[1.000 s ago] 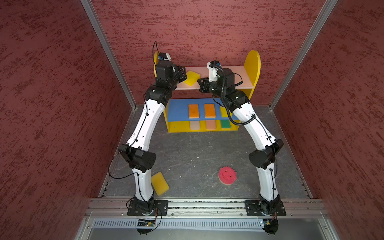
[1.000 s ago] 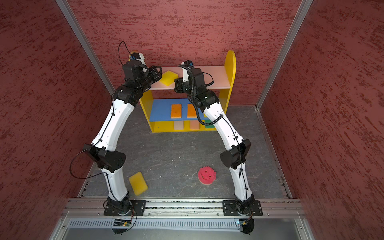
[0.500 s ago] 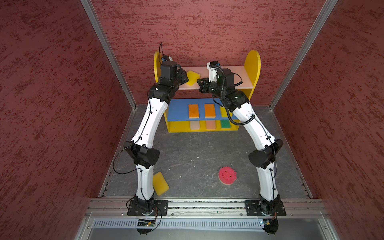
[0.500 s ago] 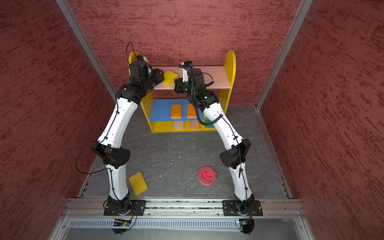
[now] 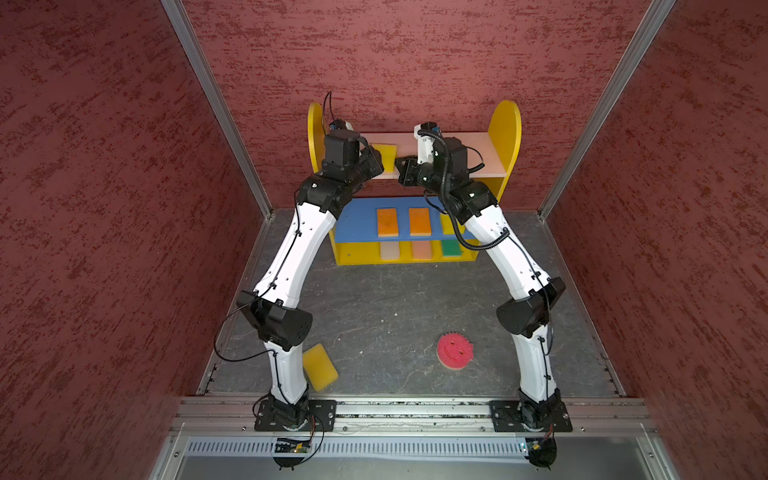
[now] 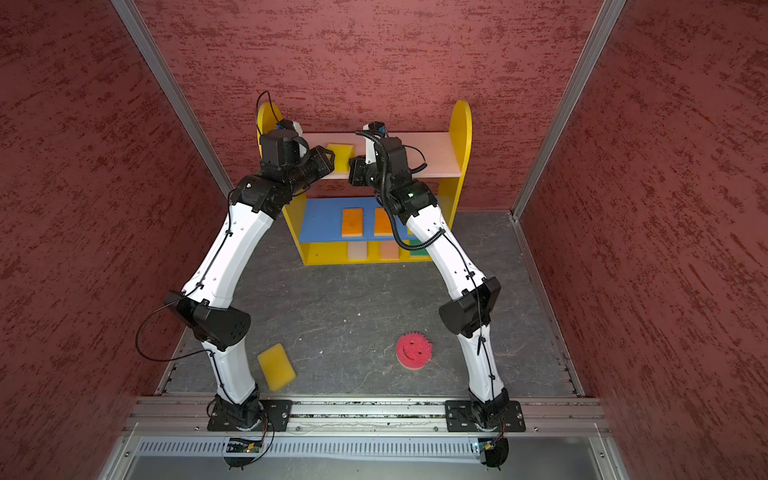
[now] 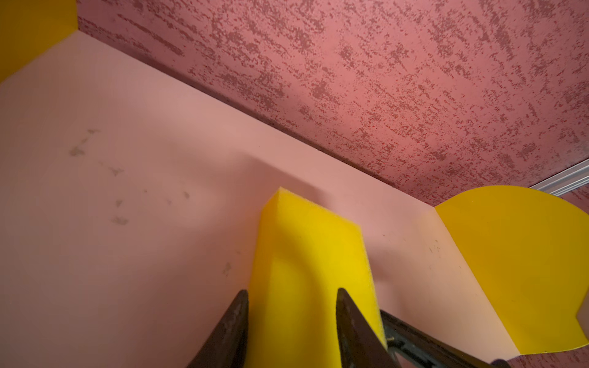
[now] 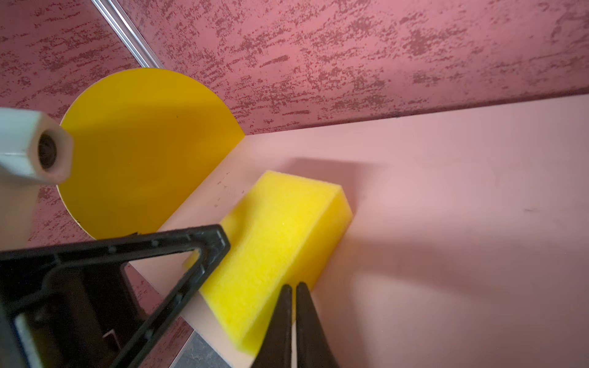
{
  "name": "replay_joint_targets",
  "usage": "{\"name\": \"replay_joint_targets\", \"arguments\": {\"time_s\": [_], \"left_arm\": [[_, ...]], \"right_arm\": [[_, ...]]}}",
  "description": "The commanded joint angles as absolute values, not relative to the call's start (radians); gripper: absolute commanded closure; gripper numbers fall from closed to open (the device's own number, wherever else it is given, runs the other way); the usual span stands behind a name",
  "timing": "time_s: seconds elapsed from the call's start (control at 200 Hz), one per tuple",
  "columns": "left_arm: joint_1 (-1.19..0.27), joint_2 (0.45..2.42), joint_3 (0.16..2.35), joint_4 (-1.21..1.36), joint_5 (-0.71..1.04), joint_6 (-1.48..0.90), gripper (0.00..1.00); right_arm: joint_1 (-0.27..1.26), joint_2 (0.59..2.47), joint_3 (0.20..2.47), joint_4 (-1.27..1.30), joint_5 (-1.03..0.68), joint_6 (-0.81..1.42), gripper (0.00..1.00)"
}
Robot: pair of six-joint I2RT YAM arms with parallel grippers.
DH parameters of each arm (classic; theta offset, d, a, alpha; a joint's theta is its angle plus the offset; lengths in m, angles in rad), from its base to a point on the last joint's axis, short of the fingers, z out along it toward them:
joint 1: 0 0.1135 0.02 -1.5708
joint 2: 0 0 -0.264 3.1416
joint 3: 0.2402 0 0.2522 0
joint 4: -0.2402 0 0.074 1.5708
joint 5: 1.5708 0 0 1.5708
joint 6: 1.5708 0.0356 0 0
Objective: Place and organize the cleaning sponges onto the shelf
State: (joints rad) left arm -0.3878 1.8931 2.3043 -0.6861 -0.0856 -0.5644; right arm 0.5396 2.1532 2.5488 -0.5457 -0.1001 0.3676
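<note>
The yellow sponge lies on the shelf, on its pink top board. The left gripper, part open, touches it. The right gripper, jaws together, sits just beside its edge. This is light, soft foam, so grip it mid-side and squeeze gently.

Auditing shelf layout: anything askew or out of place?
Two lie on the floor, off the shelf: a yellow sponge askew by the left arm's base, and the pink smiley sponge. The top-board sponge is touched by the left gripper.
</note>
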Motion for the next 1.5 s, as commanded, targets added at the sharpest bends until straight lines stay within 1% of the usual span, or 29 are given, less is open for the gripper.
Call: {"name": "replay_joint_targets", "arguments": {"time_s": [0.0,0.25,0.766,0.857,1.032,1.172,1.343,1.498], "left_arm": [[-0.391,1.864,2.29,-0.653,-0.074,-0.567,0.55],[-0.388,1.877,2.296,-0.638,-0.046,-0.577,0.55],[-0.367,1.85,2.265,-0.643,-0.047,-0.595,0.54],[-0.357,1.829,2.237,-0.63,-0.045,-0.602,0.53],[-0.351,1.775,2.2,-0.595,-0.049,-0.607,0.46],[-0.353,1.736,2.19,-0.588,-0.047,-0.603,0.45],[-0.363,1.707,2.15,-0.556,-0.039,-0.606,0.45],[-0.367,1.755,2.18,-0.559,-0.024,-0.609,0.48]], "right_arm": [[0.531,2.154,2.539,-0.554,-0.05,0.376,0.91],[0.523,2.14,2.513,-0.539,-0.042,0.384,0.9],[0.504,2.12,2.481,-0.548,-0.032,0.42,0.88],[0.505,2.109,2.468,-0.541,-0.026,0.419,0.88],[0.505,2.105,2.467,-0.55,-0.025,0.421,0.87],[0.504,2.082,2.447,-0.548,-0.025,0.42,0.86],[0.504,2.046,2.41,-0.531,-0.021,0.416,0.85],[0.505,2.062,2.426,-0.53,-0.026,0.416,0.84]]}}
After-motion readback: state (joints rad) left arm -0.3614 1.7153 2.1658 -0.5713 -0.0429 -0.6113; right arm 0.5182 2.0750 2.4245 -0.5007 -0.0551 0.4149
